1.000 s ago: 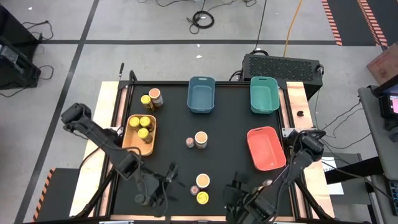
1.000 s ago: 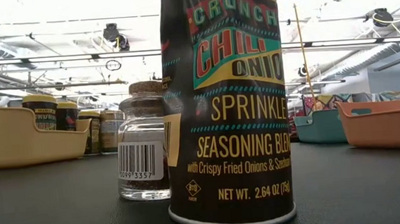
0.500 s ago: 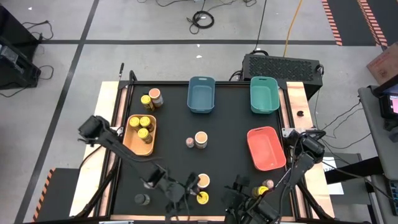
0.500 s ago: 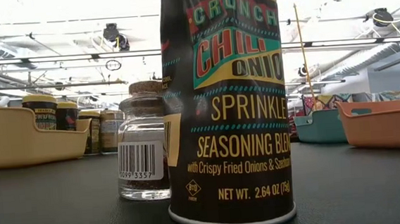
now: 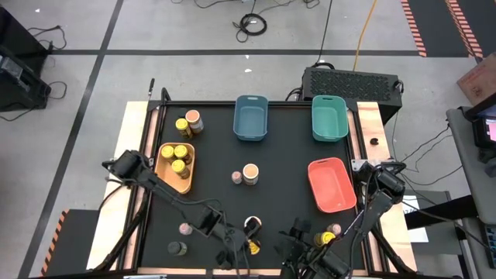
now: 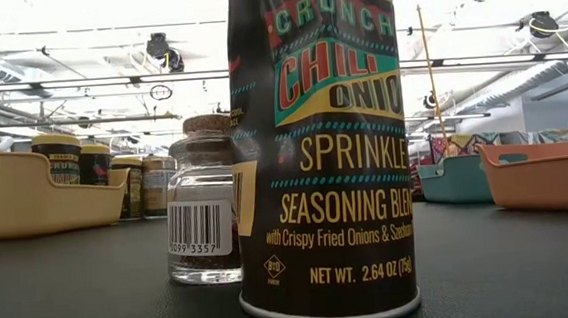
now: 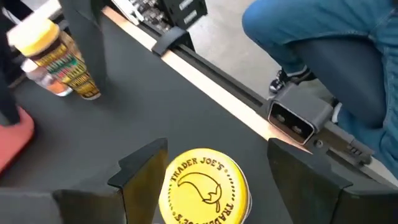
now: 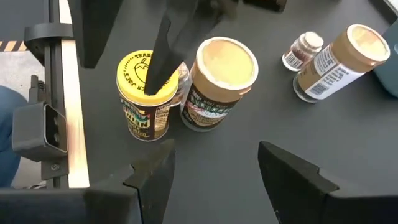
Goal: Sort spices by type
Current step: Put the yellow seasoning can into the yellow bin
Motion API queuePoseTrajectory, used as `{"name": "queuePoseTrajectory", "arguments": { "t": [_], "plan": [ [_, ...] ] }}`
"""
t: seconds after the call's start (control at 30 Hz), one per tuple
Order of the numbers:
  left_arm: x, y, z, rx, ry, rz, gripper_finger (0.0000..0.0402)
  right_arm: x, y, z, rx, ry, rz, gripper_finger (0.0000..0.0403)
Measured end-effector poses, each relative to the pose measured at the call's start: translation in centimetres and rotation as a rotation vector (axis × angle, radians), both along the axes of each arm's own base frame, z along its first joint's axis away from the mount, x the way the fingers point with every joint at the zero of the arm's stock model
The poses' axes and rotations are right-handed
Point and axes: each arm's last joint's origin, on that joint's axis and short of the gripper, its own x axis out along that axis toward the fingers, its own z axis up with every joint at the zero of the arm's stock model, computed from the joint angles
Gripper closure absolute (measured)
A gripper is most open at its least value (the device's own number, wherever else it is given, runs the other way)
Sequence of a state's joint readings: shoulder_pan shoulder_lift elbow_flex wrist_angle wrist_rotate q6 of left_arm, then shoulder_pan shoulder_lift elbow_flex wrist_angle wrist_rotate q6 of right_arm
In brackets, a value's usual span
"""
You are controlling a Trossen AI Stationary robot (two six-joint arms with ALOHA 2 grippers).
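While the left gripper (image 5: 246, 242) is lowered over the yellow-lidded jar (image 5: 253, 247) at the lower centre of the high view, its fingers (image 7: 142, 171) are seen in the left wrist view standing apart on either side of the yellow lid, not yet pressed against it; a peach-topped jar (image 8: 217, 84) is seen in the right wrist view touching or just beside that yellow-lidded jar; the right gripper (image 5: 298, 249) is held low at the bottom edge of the high view, right of centre, its fingers (image 8: 152, 177) spread with nothing between them, pointed toward the same pair of jars. Near the middle of the table (image 5: 287, 155) a second peach-topped jar (image 5: 250, 173) and a tiny pinkish-topped jar (image 5: 236, 177) are set side by side; an orange bin (image 5: 161, 178) at centre left is seen holding several yellow-lidded jars; two more jars (image 5: 188, 123) are placed above it, near the upper left of the table; a small pinkish-topped jar (image 5: 184, 229) and a dark jar (image 5: 177, 248) are left at the lower left; another yellow-lidded jar (image 5: 329, 235) is seen at the lower right. A blue bin (image 5: 251, 118) and a teal bin (image 5: 329, 117) are lined along the upper edge, a red bin (image 5: 332, 184) at centre right. In the low view a chili onion seasoning jar (image 6: 323, 146) fills the centre, a cork-topped glass jar (image 6: 202, 200) just to its left.
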State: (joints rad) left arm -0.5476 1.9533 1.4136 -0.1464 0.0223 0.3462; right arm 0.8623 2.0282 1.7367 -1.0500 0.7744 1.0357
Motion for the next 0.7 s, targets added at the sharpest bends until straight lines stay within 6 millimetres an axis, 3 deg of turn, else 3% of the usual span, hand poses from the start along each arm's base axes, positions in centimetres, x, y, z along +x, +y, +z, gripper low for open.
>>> {"name": "queuePoseTrajectory", "arguments": {
  "t": [0.7],
  "plan": [
    [0.4, 1.2, -1.1, 0.039, 0.074, 0.025, 0.0123, -0.1, 0.1, 0.0, -0.011, -0.016, 0.0, 0.0179]
  ]
}}
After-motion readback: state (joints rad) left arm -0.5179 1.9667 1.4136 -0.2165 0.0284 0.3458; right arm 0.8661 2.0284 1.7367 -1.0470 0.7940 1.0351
